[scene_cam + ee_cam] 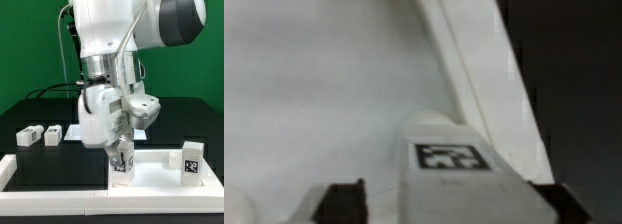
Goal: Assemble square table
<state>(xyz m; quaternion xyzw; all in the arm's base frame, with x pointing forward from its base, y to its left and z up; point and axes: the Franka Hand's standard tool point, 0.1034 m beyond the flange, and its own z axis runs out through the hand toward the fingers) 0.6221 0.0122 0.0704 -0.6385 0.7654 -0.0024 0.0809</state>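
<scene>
The square table's white top (pixel 155 178) lies at the front, rim up. One white tagged leg (pixel 121 161) stands upright at the top's corner on the exterior view's left. My gripper (pixel 120 150) hangs straight over this leg, open, with a finger on each side. In the wrist view the leg (pixel 450 157) rises between my dark fingertips (pixel 343 201), and a small gap shows beside it. My gripper (pixel 443 204) holds nothing. The top's floor (pixel 313 90) and raised rim (pixel 473 60) lie behind the leg. A second leg (pixel 190 160) stands upright at the top's corner on the exterior view's right.
Two more tagged legs (pixel 28 135) (pixel 52 133) lie on the black table at the exterior view's left. A low white border rail (pixel 20 172) runs along the front left. The arm's bulky white body fills the upper middle.
</scene>
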